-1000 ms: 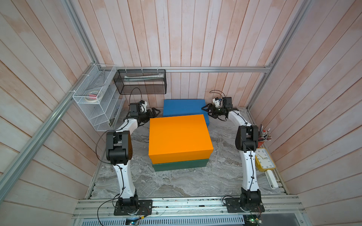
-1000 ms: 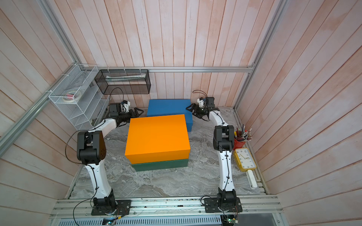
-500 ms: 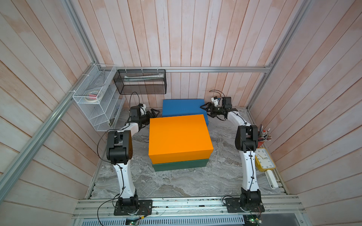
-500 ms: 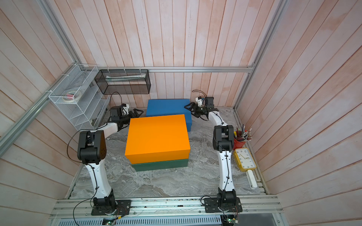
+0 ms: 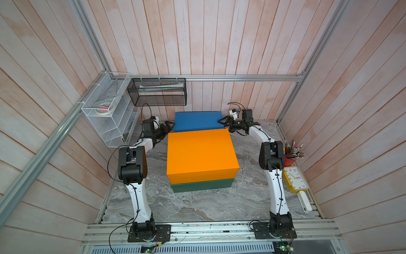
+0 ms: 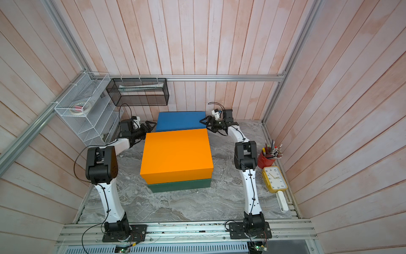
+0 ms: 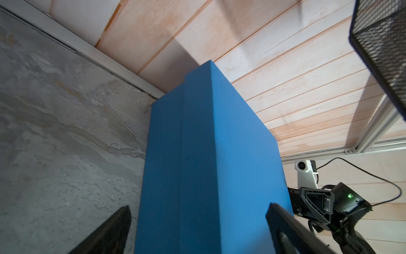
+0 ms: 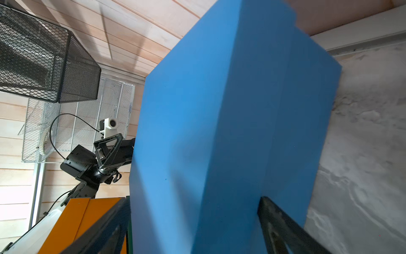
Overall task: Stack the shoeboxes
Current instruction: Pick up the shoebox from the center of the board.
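The blue shoebox (image 5: 197, 121) lies on the bench (image 5: 197, 206) at upper centre in both top views, behind the orange shoebox (image 5: 201, 154) resting on the green shoebox (image 5: 202, 185). Its long axis runs across the frame. The left hand (image 5: 169, 125) faces its frame-left end and the right hand (image 5: 224, 125) its frame-right end, both spread wide, the right one nearer, neither visibly clamping.

2 overhead; 2 wrist, facing blue shoebox (image 7: 208, 165).
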